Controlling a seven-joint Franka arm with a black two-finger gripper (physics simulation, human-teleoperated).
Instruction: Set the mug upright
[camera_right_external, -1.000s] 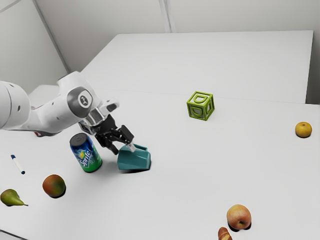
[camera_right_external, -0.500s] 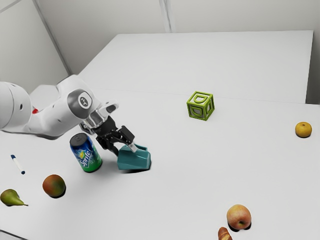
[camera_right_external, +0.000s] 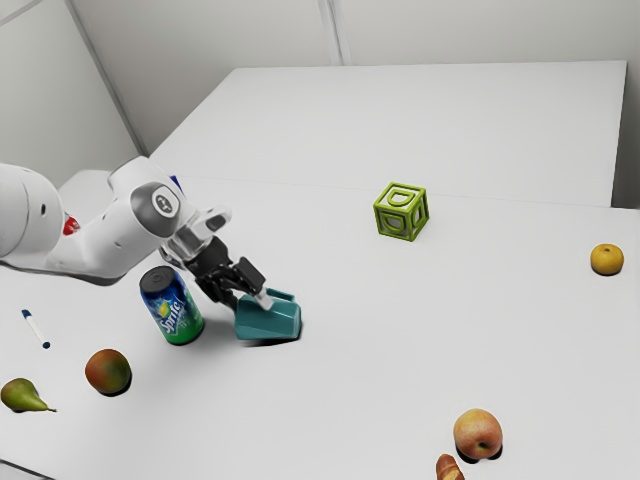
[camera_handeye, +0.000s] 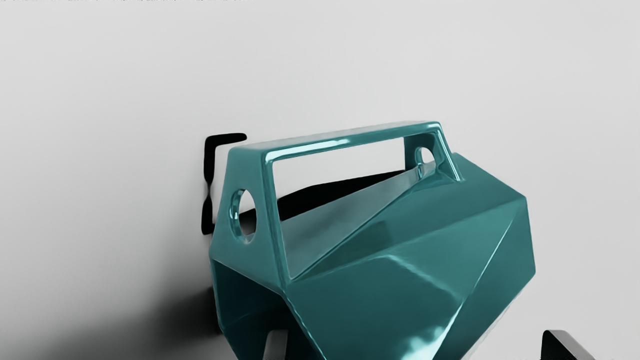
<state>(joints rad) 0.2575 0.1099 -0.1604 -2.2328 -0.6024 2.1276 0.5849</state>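
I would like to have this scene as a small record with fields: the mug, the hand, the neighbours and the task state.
mug: teal mug, lying on its side
handle: angular handle, along the mug's side
hand: hand open, its fingers wide apart, one fingertip at the mug's mouth
nearest neighbour: Sprite can, upright
other objects: green block, pear, marker, apple
task state: mug not yet upright

Sprite can (camera_right_external: 176, 312) near gripper (camera_right_external: 250, 298); free room toward green block (camera_right_external: 401, 212)

Teal mug (camera_right_external: 268, 319), green block (camera_right_external: 403, 211)
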